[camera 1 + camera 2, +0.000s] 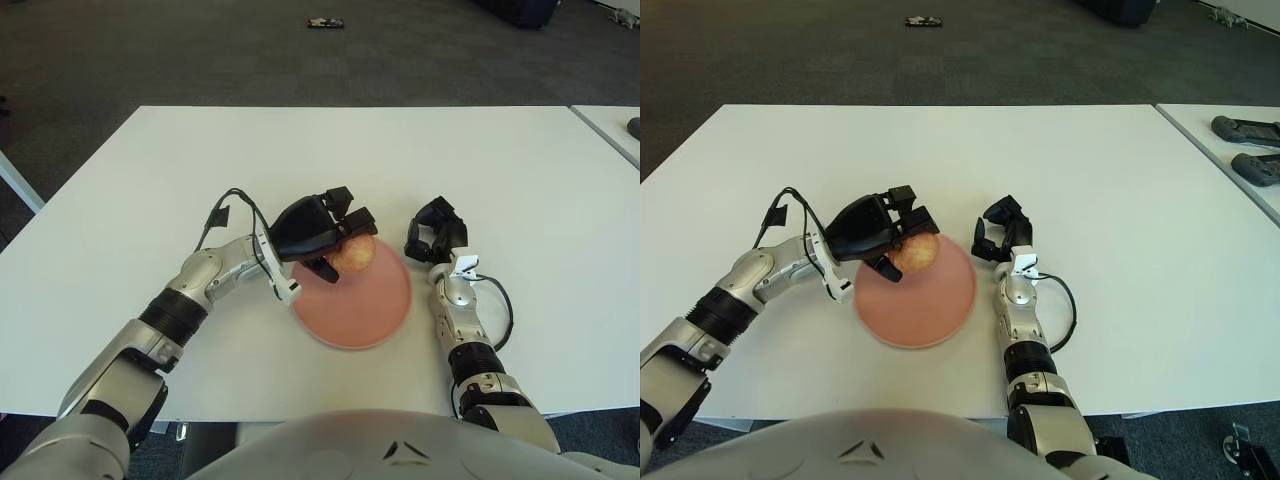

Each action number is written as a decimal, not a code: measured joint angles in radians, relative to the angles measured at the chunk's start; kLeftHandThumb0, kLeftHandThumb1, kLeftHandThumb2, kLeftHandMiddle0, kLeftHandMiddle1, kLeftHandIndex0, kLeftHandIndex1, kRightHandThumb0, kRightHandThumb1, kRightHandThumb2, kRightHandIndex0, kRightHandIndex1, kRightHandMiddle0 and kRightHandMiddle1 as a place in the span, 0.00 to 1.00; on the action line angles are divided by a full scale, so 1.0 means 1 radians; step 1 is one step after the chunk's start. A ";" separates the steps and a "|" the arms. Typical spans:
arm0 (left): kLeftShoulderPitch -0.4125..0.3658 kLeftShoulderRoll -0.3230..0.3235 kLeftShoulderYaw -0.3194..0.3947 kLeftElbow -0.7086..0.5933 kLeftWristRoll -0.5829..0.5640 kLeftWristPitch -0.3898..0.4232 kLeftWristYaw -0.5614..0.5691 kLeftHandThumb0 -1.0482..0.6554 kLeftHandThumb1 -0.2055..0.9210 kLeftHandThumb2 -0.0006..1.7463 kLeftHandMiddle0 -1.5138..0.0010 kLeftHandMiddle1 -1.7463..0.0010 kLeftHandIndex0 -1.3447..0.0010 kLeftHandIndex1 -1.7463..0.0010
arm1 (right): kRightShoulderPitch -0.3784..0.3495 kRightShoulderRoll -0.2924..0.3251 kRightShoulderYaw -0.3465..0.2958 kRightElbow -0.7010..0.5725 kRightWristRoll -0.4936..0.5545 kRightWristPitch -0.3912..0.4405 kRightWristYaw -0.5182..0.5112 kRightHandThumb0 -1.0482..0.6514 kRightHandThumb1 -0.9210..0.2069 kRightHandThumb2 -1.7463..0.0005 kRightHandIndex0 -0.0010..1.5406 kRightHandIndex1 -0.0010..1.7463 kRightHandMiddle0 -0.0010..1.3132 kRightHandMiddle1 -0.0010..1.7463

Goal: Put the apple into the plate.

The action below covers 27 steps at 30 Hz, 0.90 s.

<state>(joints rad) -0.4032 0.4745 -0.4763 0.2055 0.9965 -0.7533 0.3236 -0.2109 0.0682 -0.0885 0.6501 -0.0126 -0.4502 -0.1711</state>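
Centrally, on the white rectangular table (150, 190), a round pink plate (355, 305) lies beneath a small yellow-orange apple (354, 256) held over its far-left edge. The robot's black three-fingered left hand (318, 230) sits at the apple's left side, its fingers (350, 222) closed on the fruit, holding it up off the plate. The black right hand (434, 231) shows just right of the plate, fingers curled and empty.

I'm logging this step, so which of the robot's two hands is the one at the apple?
The left hand, over the plate's far left edge gripping the apple. The right hand shows right of the plate.
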 measured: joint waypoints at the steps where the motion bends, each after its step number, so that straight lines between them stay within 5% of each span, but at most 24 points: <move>1: -0.001 -0.001 0.001 0.000 -0.005 -0.004 0.003 0.40 1.00 0.29 0.67 0.00 0.85 0.00 | 0.001 0.001 0.000 -0.003 0.000 0.002 0.000 0.33 0.56 0.23 0.78 1.00 0.48 1.00; 14: -0.007 -0.021 0.025 0.014 -0.055 -0.058 0.038 0.40 0.94 0.35 0.63 0.00 0.82 0.00 | 0.036 0.020 0.010 -0.074 -0.003 0.049 0.003 0.34 0.54 0.25 0.72 1.00 0.47 1.00; 27: -0.035 -0.042 0.102 -0.010 -0.144 -0.062 0.032 0.39 0.81 0.47 0.60 0.00 0.75 0.00 | 0.023 0.018 0.002 -0.057 -0.001 0.054 0.023 0.34 0.53 0.25 0.76 1.00 0.46 1.00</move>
<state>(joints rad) -0.4386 0.4330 -0.3745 0.1953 0.8527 -0.8157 0.3560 -0.1882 0.0857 -0.0869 0.5935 -0.0132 -0.3960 -0.1480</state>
